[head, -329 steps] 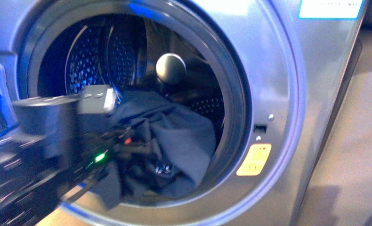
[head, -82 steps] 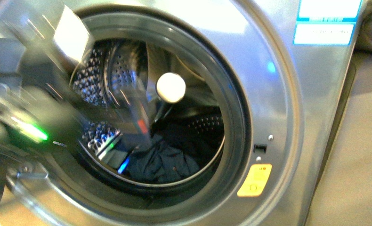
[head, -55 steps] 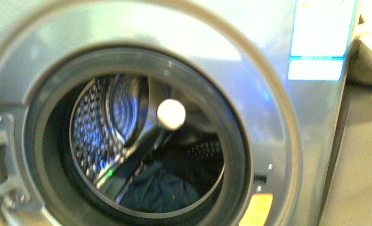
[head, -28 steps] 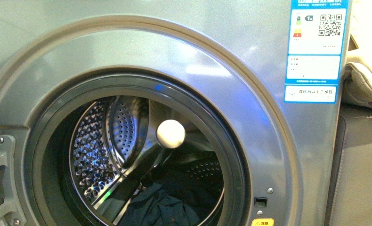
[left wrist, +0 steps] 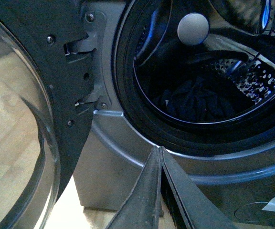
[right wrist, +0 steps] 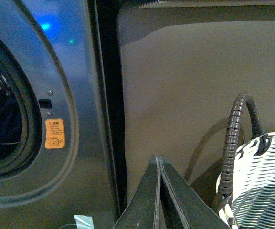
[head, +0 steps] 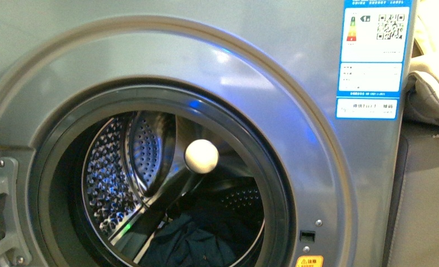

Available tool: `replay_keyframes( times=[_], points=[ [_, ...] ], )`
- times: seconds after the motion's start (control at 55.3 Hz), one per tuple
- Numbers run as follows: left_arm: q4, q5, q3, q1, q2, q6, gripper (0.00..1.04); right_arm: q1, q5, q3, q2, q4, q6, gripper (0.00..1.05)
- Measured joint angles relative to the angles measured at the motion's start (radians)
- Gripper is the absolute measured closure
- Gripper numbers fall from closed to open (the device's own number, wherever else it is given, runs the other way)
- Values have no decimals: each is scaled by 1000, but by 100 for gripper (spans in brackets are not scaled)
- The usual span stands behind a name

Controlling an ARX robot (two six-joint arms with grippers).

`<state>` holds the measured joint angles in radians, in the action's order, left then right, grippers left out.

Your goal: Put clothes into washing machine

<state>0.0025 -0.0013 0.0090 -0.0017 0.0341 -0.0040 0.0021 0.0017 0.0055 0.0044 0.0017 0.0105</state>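
1. Filling most of the front view, the washing machine stands with its round porthole uncovered, the dark rim circling a shiny perforated drum.
2. The clothes lie crumpled on the drum floor, a dark navy heap entirely inside the porthole; the left wrist view shows the same heap low in the drum.
3. A pale round ball shows inside the opening, above the heap.
4. The door is swung wide open on its hinge side, its glass bowl and dark inner frame filling one side of the left wrist view.
5. A blue-and-white energy label sits on the upper front panel, with a coloured rating scale, a QR code and lines of small print, too fine to read; the strip at its foot carries Chinese characters I cannot make out.
6. An orange warning sticker sits beside the porthole rim under the door latch slot; it bears a short Chinese heading and a pictogram, both illegible.
7. The left gripper hangs outside the machine below the porthole, its fingers pressed together with nothing between them.
8. The right gripper is likewise closed and empty, beside the machine's side panel.
9. A white woven basket with a dark wrapped handle stands near the right gripper.
10. A beige cloth rests beyond the machine's edge.
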Motion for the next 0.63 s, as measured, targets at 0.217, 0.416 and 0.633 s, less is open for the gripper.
replay_keyframes(
  times=[0.217, 0.416, 0.633],
  points=[
    [-3, 1, 0, 0, -30, 0, 101, 0, -2, 0, 0, -1, 0, 102],
    [-3, 1, 0, 0, -30, 0, 101, 0, -3, 0, 0, -1, 0, 102],
    [-3, 1, 0, 0, -30, 0, 68, 0, -3, 0, 0, -1, 0, 65]
  ],
)
